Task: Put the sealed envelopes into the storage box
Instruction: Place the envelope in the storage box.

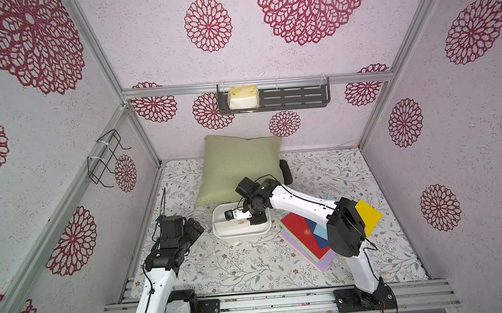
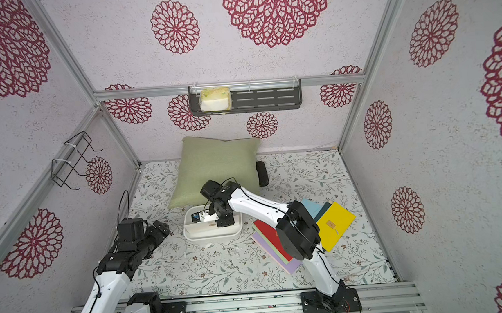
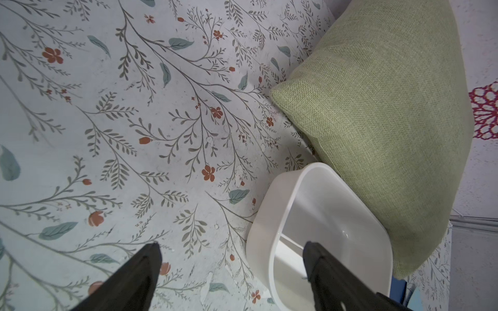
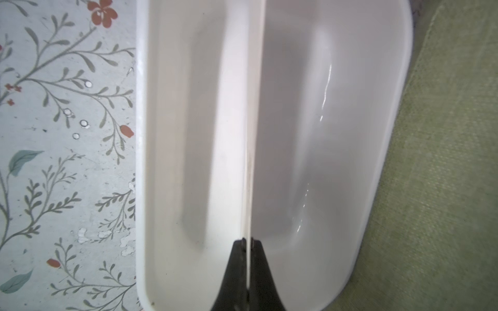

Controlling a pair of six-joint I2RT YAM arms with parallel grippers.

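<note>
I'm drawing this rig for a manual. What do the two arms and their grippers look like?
Both arms, left arm and right arm, have smooth white link shells between bulky black joint housings, with thin black cables running along the white shells. The left gripper and right gripper are matte black, and each finger tapers to a narrow tip.

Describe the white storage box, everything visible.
The storage box is a shallow, glossy white plastic tray with rounded corners. It sits flat on the floral tabletop, its far side against the green cushion. Inside, one cream envelope stands on edge, pinched by the shut right gripper. Nothing else shows inside.
</note>
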